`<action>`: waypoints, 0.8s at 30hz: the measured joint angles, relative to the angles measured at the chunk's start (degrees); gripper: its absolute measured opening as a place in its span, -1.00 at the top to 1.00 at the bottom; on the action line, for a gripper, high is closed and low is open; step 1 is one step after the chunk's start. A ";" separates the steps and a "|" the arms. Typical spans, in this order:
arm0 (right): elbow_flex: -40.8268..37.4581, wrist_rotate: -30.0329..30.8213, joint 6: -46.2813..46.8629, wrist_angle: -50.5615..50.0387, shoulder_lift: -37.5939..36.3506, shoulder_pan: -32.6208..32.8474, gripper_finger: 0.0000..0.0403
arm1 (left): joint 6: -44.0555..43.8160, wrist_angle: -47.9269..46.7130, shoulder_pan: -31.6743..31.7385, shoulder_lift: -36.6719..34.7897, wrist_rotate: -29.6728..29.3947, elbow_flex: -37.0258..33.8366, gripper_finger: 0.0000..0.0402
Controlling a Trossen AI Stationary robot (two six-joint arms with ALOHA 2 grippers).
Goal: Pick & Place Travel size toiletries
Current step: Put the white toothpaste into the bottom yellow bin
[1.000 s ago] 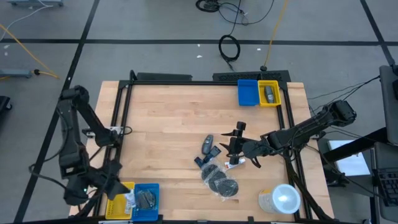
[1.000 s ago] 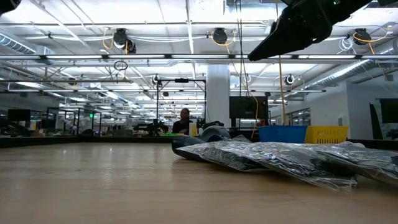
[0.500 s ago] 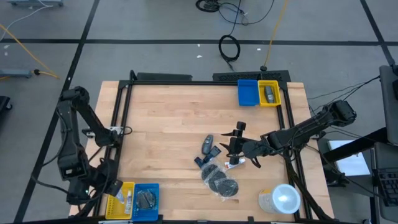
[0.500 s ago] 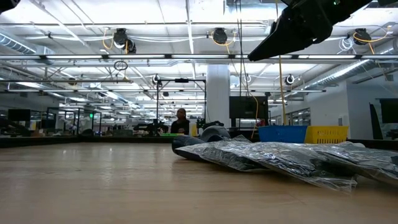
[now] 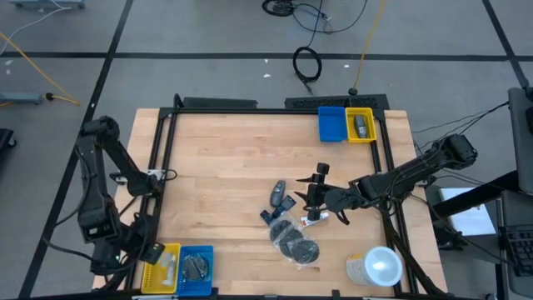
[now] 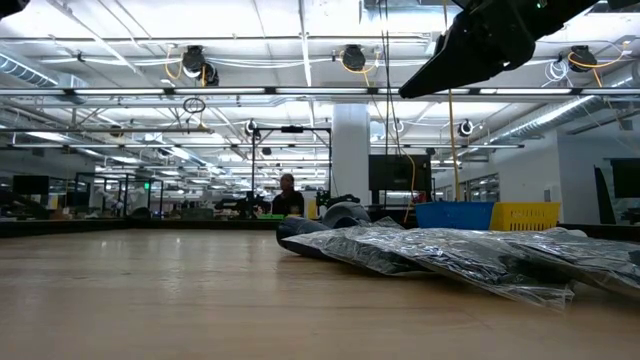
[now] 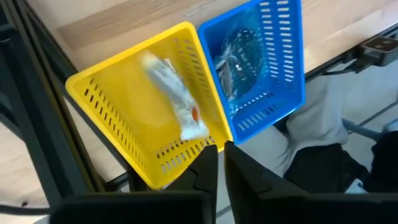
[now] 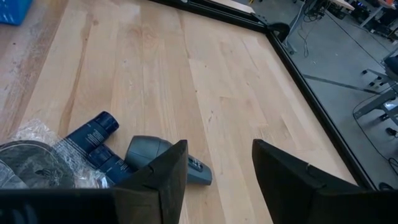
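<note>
The travel size toiletries lie mid-table: dark discs in clear wrap (image 5: 293,242), a grey bottle (image 5: 277,196), dark blue tubes (image 5: 279,210) and a white tube with a red end (image 5: 315,218). My right gripper (image 5: 316,187) hovers open just right of them. In its wrist view its left finger partly hides the grey bottle (image 8: 165,155), above it and not touching. My left gripper (image 7: 221,163) hangs over the near-left yellow bin (image 7: 112,106) with a narrow gap between its fingers and nothing in it. A white tube (image 7: 177,102) lies in that bin.
A blue bin (image 5: 196,267) with wrapped items adjoins the yellow bin (image 5: 161,267) at the near left corner. A second blue bin (image 5: 331,123) and yellow bin (image 5: 361,125) stand at the far right. A white-lidded cup (image 5: 379,267) sits near right. A black frame edges the table.
My left gripper has tipped and rolled a little above the yellow bin, drifting slightly toward the table's left edge. My right gripper has kept still.
</note>
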 joint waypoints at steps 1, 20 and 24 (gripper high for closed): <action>0.00 0.00 0.00 -0.02 0.00 0.00 0.14 | -0.01 0.00 0.02 0.18 0.50 0.00 0.81; 0.00 -12.50 0.34 -7.03 0.00 -2.12 0.15 | 31.62 0.10 3.71 2.55 -40.13 0.00 0.48; 0.00 -19.77 3.33 -14.75 0.00 -3.37 0.15 | 42.47 0.12 9.16 4.20 -44.63 0.00 0.48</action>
